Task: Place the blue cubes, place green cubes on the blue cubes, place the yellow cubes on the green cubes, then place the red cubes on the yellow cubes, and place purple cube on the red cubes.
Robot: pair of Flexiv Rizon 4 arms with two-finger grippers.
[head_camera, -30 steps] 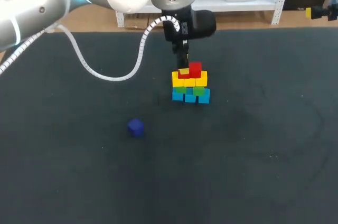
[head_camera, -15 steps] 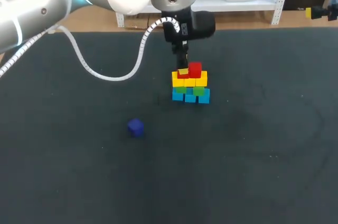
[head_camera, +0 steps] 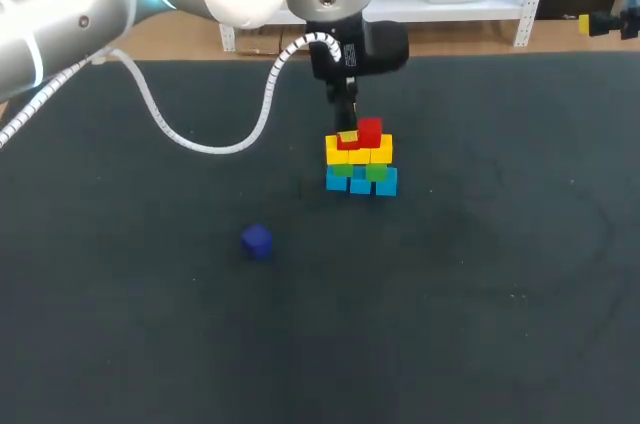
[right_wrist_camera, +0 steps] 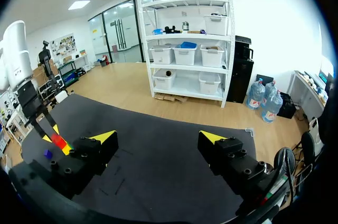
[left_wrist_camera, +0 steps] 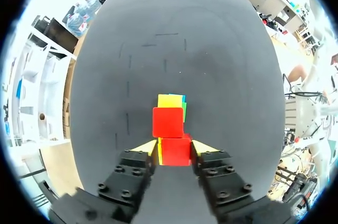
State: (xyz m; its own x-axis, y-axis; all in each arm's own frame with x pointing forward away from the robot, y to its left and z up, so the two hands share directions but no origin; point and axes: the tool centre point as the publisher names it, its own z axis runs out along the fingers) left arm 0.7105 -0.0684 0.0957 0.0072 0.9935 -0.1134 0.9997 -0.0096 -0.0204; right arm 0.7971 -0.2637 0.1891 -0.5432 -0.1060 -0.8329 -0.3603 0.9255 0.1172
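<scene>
Nothing has shifted: left hand [left_wrist_camera: 174, 147] stays loosely around a red cube [left_wrist_camera: 176, 154] atop the stack [head_camera: 360, 166]; right hand [right_wrist_camera: 158, 138] fingers apart.

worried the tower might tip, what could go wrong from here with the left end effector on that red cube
1. The left end effector is loosely around a red cube right beside the second red cube; opening or lifting crookedly could knock either off the yellow cubes.
2. The purple cube lies apart on the table; setting it on that narrow top could topple everything.
</scene>
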